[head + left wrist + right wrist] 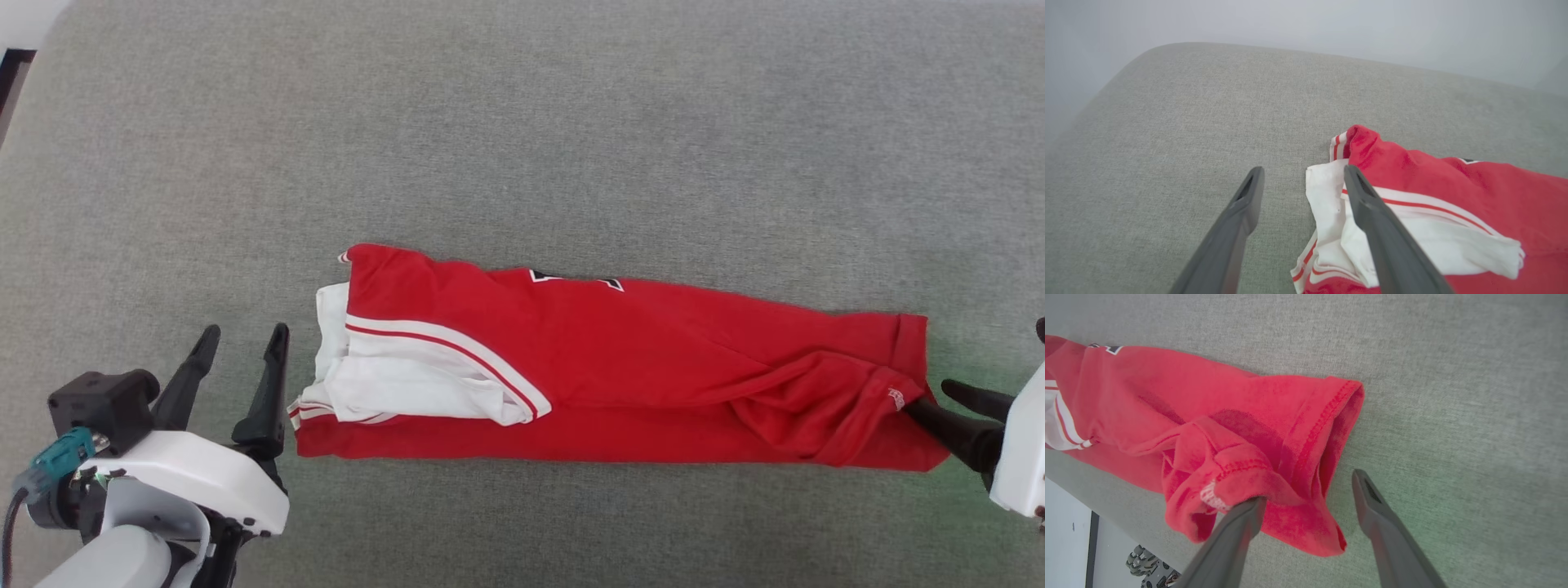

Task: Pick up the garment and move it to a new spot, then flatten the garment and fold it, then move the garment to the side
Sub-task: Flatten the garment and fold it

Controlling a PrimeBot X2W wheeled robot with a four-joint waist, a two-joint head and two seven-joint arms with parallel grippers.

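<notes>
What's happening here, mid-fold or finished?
A two-armed robot is folding a red shirt on a grey surface. The shirt lies folded into a long strip, with a white sleeve lying on top at one end. The left tool is open beside that end, gripping nothing. The right tool is open at the rumpled hem, one finger against the cloth and the other over bare surface. Nothing is held, and the strip is not yet folded shorter.

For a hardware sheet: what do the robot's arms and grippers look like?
Left gripper: two long tapering dark grey jaws on a white housing, with a black block, teal connector and black cable. Right gripper: same dark jaws, white housing.
</notes>
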